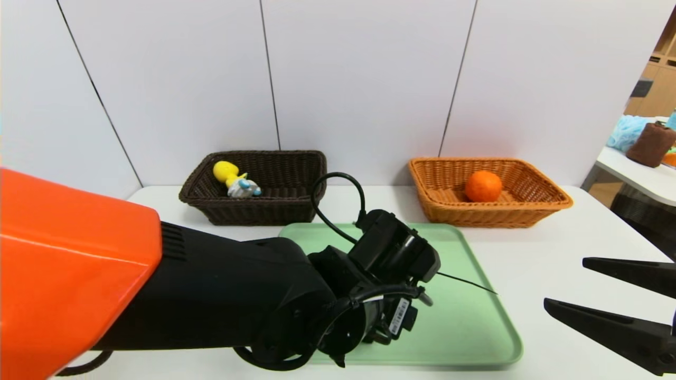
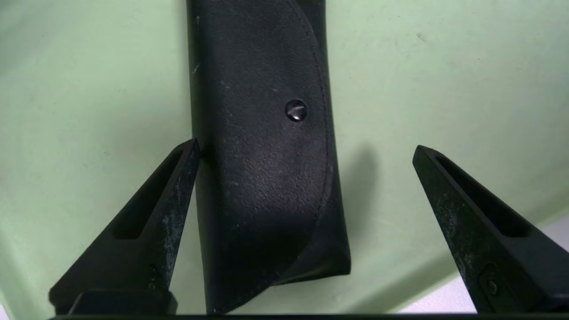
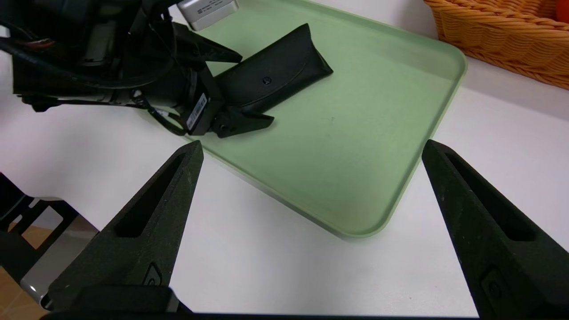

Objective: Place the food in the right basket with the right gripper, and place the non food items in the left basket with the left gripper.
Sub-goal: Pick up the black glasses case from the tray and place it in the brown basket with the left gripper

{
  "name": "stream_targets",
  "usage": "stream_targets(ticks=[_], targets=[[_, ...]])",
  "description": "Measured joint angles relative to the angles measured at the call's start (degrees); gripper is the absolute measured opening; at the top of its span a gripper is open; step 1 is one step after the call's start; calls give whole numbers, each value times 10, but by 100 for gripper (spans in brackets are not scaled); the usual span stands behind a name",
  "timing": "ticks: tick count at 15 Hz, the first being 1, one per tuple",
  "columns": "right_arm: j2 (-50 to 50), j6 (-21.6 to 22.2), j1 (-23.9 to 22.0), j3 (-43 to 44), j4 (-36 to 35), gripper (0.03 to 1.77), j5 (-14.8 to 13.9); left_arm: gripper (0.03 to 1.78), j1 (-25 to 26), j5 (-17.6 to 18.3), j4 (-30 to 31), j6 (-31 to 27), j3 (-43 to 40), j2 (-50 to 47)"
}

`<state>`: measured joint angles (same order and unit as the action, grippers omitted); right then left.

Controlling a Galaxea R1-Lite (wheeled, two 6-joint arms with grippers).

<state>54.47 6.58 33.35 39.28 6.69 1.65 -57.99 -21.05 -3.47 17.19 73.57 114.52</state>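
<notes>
A long black pouch [image 2: 262,155] lies on the green tray [image 2: 444,66]. My left gripper [image 2: 306,146] is open and low over the pouch's end, one finger [image 2: 178,191] touching its edge and the other well clear. From the right wrist the pouch [image 3: 271,78] shows between the left gripper's [image 3: 240,86] fingers. In the head view my left arm [image 1: 391,258] hides it. The orange fruit [image 1: 483,186] sits in the right basket [image 1: 528,211]. A yellow duck toy [image 1: 235,180] lies in the dark left basket [image 1: 296,211]. My right gripper [image 1: 565,282] hangs open and empty beside the tray's near right corner.
The tray [image 1: 475,327] fills the table's middle, between me and both baskets, which stand against the white wall. A second table at the far right carries a brown towel [image 1: 652,143] and a blue puff [image 1: 628,132]. Bare white tabletop [image 3: 275,258] lies under my right gripper [image 3: 311,144].
</notes>
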Motion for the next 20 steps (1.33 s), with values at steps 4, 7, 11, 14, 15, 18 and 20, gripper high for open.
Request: stream_targets(ticks=[4, 7, 11, 14, 15, 18, 20], targets=[[-1, -1, 0, 0, 0, 170, 1, 169, 22, -1, 6, -11, 15, 12], [-3, 0, 0, -2, -1, 170, 1, 169, 35, 0, 17, -22, 25, 21], [-8, 0, 0, -4, 1, 170, 1, 169, 39, 0, 18, -22, 40, 38], [-13, 0, 0, -6, 3, 170, 1, 169, 38, -1, 18, -19, 44, 51], [-15, 0, 0, -8, 3, 170, 1, 169, 39, -1, 18, -19, 44, 55], [-17, 0, 0, -11, 1, 170, 1, 169, 38, -1, 18, -17, 44, 61], [-17, 0, 0, -11, 1, 170, 1, 169, 39, -1, 19, -16, 42, 65]])
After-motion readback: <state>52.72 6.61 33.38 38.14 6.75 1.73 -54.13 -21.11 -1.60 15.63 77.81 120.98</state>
